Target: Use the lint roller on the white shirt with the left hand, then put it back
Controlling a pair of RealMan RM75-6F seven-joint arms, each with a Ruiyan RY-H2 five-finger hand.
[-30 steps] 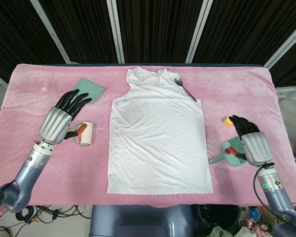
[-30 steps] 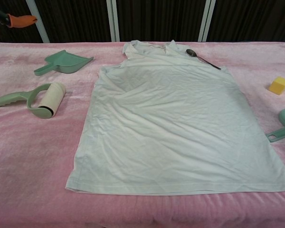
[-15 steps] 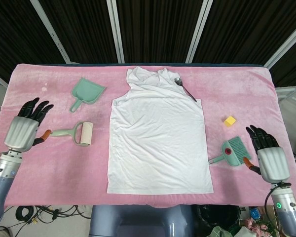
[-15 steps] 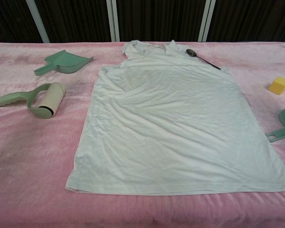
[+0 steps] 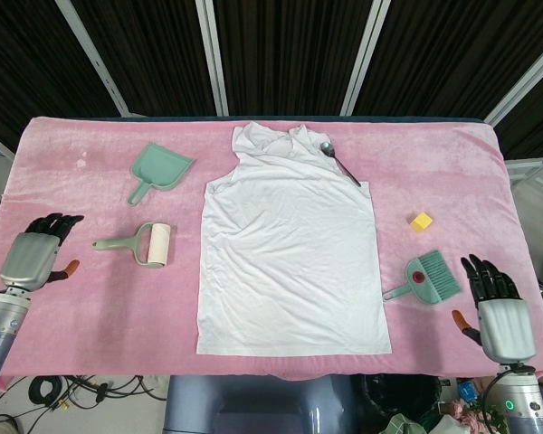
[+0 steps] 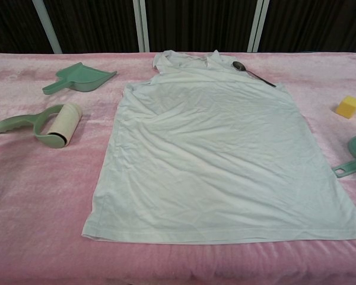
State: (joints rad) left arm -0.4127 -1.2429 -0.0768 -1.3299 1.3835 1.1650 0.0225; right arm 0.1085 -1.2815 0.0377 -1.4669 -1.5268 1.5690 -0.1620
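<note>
The white shirt (image 5: 291,253) (image 6: 216,157) lies flat in the middle of the pink table. The lint roller (image 5: 143,243) (image 6: 44,125), pale green with a cream roll, lies on the cloth left of the shirt, handle pointing left. My left hand (image 5: 34,256) hovers at the table's left edge, well left of the roller's handle, holding nothing, fingers loosely extended. My right hand (image 5: 498,315) is at the front right corner, empty, fingers extended, just right of the brush. Neither hand shows in the chest view.
A green dustpan (image 5: 157,171) (image 6: 77,78) lies behind the roller. A spoon (image 5: 339,162) (image 6: 253,73) rests at the shirt's right shoulder. A yellow block (image 5: 421,221) (image 6: 348,106) and a green brush (image 5: 425,279) (image 6: 353,159) lie right of the shirt.
My left hand has moved away from the roller and drawn back left and toward the front edge. The right hand has pulled back from the brush to the front right corner.
</note>
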